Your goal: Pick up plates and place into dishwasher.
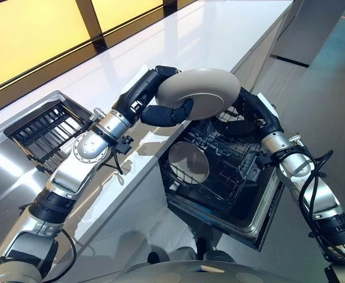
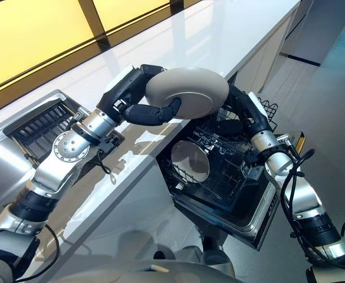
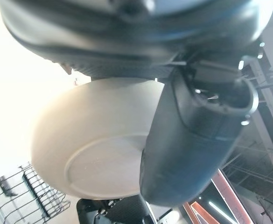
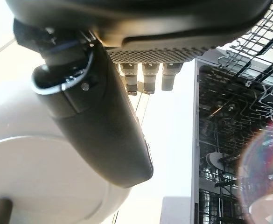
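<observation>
1 plate (image 1: 188, 161) already stands in the dishwasher (image 1: 243, 200) rack. A 2nd plate (image 1: 199, 93) hangs above the rack, the left hand (image 1: 166, 112) curled round its rim, the right hand (image 1: 243, 115) behind it, fingers hidden. Racking it remains.

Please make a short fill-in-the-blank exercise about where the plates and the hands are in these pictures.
1. The plate in the air is held by ____ hand.
2. The left hand has its fingers and thumb curled round the ____.
3. A second plate stands in the open ____.
4. The right hand is behind the held plate, on the side of the robot's ____ arm.

Missing words: one; plate; dishwasher; right
</observation>
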Motion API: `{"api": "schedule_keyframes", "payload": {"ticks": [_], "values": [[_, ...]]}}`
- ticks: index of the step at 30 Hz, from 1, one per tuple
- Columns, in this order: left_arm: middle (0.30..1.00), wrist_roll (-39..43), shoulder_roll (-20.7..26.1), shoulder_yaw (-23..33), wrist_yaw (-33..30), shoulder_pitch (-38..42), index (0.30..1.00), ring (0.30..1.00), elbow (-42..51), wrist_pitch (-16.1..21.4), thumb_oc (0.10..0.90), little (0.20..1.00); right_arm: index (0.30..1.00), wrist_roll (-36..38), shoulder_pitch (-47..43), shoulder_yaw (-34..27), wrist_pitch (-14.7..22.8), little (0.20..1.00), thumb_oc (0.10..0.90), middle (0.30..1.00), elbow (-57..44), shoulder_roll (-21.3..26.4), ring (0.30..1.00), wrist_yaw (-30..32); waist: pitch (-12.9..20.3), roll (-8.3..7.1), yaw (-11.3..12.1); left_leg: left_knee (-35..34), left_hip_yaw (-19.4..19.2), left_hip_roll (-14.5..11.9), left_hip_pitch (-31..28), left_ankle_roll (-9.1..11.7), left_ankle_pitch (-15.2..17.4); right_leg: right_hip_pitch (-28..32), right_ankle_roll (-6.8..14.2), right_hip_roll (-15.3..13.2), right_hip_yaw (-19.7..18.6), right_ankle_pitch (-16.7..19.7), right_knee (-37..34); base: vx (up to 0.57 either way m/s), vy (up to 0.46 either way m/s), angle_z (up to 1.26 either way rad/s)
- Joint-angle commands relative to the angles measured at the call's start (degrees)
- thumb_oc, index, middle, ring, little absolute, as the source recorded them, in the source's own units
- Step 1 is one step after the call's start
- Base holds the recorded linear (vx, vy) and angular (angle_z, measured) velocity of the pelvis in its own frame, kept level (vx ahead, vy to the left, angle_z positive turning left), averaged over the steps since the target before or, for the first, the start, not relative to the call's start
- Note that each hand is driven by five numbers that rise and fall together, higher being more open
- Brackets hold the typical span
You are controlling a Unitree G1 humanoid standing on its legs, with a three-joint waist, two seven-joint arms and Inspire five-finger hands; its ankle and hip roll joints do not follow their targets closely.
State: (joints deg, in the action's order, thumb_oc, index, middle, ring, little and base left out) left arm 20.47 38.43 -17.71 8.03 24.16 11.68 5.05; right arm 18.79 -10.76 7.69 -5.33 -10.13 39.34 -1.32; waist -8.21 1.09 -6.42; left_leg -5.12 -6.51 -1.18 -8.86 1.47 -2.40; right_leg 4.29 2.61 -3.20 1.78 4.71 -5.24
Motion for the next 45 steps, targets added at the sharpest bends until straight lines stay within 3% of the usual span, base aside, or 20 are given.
{"api": "schedule_keyframes", "payload": {"ticks": [1, 10, 15, 21, 31, 34, 35, 36, 37, 38, 45], "values": [[0.3, 0.8, -2.1, -3.6, -0.8, 8.8, 0.3, 0.3, -3.7, 4.0, 0.1, 0.2, 0.9, 5.9, -13.1, 0.0, 7.7, 0.9, 0.8, 0.9, -5.9, -2.0, 0.9, -1.7, 4.2, -2.12, -0.4, 0.1, -0.2, 1.1, -0.1, -1.0, 2.1, 2.0, 2.6, 1.6, 0.9, 0.0, 0.2, 0.01, -0.016, -0.08], [0.3, -1.7, -3.0, -3.7, -2.0, 7.9, 0.3, 0.3, -12.9, 7.1, 0.1, 0.2, 0.9, 10.2, -13.6, -0.9, 8.0, 0.9, 0.8, 0.9, -4.9, -2.4, 0.9, -4.9, 4.7, -2.36, -0.8, 0.1, -0.7, 0.8, -0.2, -1.0, 2.0, 2.0, 2.4, 1.7, 0.7, -0.1, 0.2, 0.01, -0.009, -0.08], [0.3, -3.6, -1.8, -2.8, 0.0, 7.2, 0.3, 0.3, -17.8, 10.7, 0.1, 0.2, 0.9, 16.8, -13.0, -2.5, 6.7, 0.9, 0.8, 0.9, -4.7, -1.9, 0.9, -9.9, 5.0, -2.51, -1.1, 0.1, -1.2, 0.6, -0.3, -0.9, 2.1, 2.0, 2.4, 1.7, 0.5, -0.1, 0.2, 0.01, -0.001, 0.0], [0.3, -2.1, -0.6, -1.6, 1.3, 6.8, 0.3, 0.3, -19.7, 12.1, 0.1, 0.2, 0.9, 19.8, -11.8, -4.6, 7.1, 0.9, 0.8, 0.9, -3.6, -1.4, 0.9, -12.2, 5.0, -2.49, -1.4, 0.1, -1.4, 0.5, -0.5, -0.8, 2.1, 2.2, 2.4, 1.7, 0.2, -0.1, 0.2, 0.02, 0.005, -0.04], [0.3, -3.7, -0.8, -0.6, -0.1, 7.1, 0.3, 0.3, -17.9, 14.1, 0.1, 0.2, 0.9, 17.4, -11.0, -3.8, 3.0, 0.9, 0.8, 0.9, -2.4, -1.2, 0.9, -16.4, 5.1, -2.62, -1.1, 0.1, -0.5, 0.7, -0.5, -1.0, 2.0, 2.4, 2.2, 1.6, 0.4, -0.2, 0.2, 0.0, 0.001, -0.01], [0.3, -3.3, 0.0, -0.1, -0.6, 7.5, 0.3, 0.3, -17.4, 15.0, 0.1, 0.2, 0.709, 16.3, -11.2, -3.2, 2.1, 0.678, 0.578, 0.709, -1.3, -0.5, 0.709, -17.5, 5.0, -2.79, -1.0, 0.1, -0.1, 0.8, -0.4, -1.0, 2.0, 2.5, 2.1, 1.6, 0.5, -0.3, 0.2, 0.0, 0.0, 0.0], [0.3, -3.2, 0.3, 0.0, -0.8, 7.6, 0.3, 0.3, -17.1, 15.1, 0.1, 0.2, 0.519, 15.5, -11.3, -3.0, 1.7, 0.455, 0.355, 0.519, -1.2, -0.2, 0.519, -17.6, 5.0, -2.8, -1.0, 0.1, 0.0, 0.9, -0.4, -0.9, 2.0, 2.5, 2.1, 1.6, 0.5, -0.2, 0.2, 0.0, 0.0, 0.0], [0.3, -3.1, 0.4, 0.2, -0.9, 7.7, 0.3, 0.3, -17.0, 15.4, 0.1, 0.2, 0.519, 14.6, -11.4, -2.8, 1.1, 0.455, 0.355, 0.519, -1.0, 0.0, 0.519, -17.9, 5.0, -2.8, -0.9, 0.1, 0.1, 0.9, -0.5, -0.9, 2.0, 2.5, 2.1, 1.7, 0.5, -0.2, 0.2, 0.0, 0.0, 0.0], [0.3, -2.9, 0.6, 0.3, -1.2, 7.8, 0.3, 0.3, -16.4, 15.3, 0.1, 0.2, 0.364, 13.5, -11.5, -2.4, 0.5, 0.274, 0.174, 0.364, -0.8, 0.4, 0.364, -18.3, 5.0, -2.81, -0.9, 0.1, 0.2, 0.9, -0.4, -0.9, 2.0, 2.5, 2.1, 1.7, 0.5, -0.2, 0.2, 0.0, 0.0, 0.0], [0.3, -2.9, 0.7, 0.5, -1.3, 7.8, 0.3, 0.3, -16.0, 15.2, 0.1, 0.2, 0.3, 12.2, -11.4, -2.2, 0.3, 0.2, 0.1, 0.3, -0.7, 0.7, 0.3, -18.5, 5.0, -2.82, -0.8, 0.1, 0.3, 0.9, -0.4, -0.9, 2.0, 2.5, 2.1, 1.7, 0.5, -0.2, 0.2, 0.0, 0.0, 0.0], [0.3, -3.1, 1.5, 0.8, -1.6, 8.1, 0.3, 0.3, -13.8, 14.2, 0.1, 0.2, 0.3, 3.3, -12.1, -0.8, -0.3, 0.2, 0.1, 0.3, 0.6, 3.3, 0.3, -18.5, 5.0, -2.92, -0.5, 0.1, 1.0, 1.1, -0.1, -0.8, 1.7, 2.5, 2.0, 1.7, 0.8, -0.2, 0.2, 0.0, 0.0, 0.0]]}}
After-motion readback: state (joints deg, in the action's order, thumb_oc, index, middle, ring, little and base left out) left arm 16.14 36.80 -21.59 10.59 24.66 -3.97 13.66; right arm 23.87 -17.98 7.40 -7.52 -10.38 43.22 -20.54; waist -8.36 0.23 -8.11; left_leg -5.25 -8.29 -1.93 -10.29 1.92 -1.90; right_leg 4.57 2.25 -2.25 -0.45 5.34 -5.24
